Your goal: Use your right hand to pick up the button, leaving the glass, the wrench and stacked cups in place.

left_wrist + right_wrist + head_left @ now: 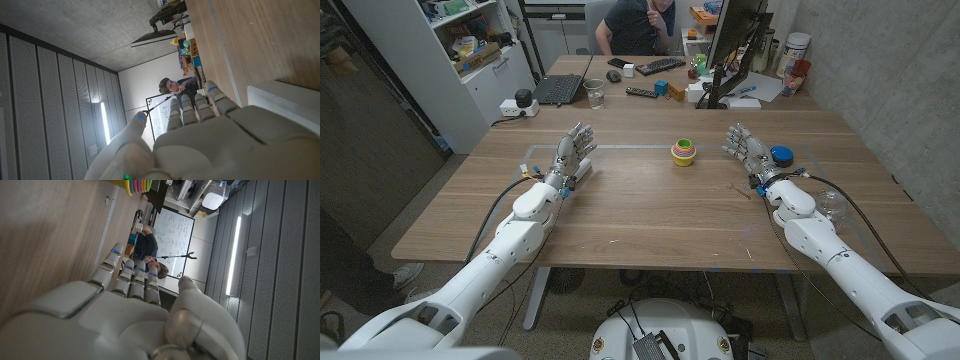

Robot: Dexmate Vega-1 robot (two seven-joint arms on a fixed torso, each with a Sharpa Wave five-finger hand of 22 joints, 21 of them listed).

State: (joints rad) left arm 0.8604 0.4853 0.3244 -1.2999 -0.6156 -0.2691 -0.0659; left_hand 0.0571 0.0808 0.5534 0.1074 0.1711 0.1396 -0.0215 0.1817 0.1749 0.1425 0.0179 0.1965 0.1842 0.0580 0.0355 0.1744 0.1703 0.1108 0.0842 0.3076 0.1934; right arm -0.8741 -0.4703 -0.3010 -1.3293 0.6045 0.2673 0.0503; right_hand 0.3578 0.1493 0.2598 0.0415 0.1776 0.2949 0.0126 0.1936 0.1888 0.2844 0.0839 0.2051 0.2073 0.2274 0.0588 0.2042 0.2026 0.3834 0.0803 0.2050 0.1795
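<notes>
Right hand (748,150) is standing open toward the tabletop's (650,215) right edge, its fingers spread and reaching toward the far edge, holding nothing. In the right wrist view the same hand (125,315) is showing its palm with straight fingers (116,262) over the wood. Nearer the near right corner, beside the right forearm, the glass (830,205) is lying close to the right edge. Left hand (574,150) is standing open as well toward the left edge, fingers apart and empty, with a small white object lying just beside it; the left wrist view is showing that hand (210,140) with its fingers extended. Just beside the right hand, on the side of the right edge, the blue button (781,155) is resting on the tabletop, apart from the fingers. Farther in, around the middle toward the far edge, the stacked cups (683,151) are standing upright. Beyond the far edge, a person (635,25) is sitting at a cluttered desk.
</notes>
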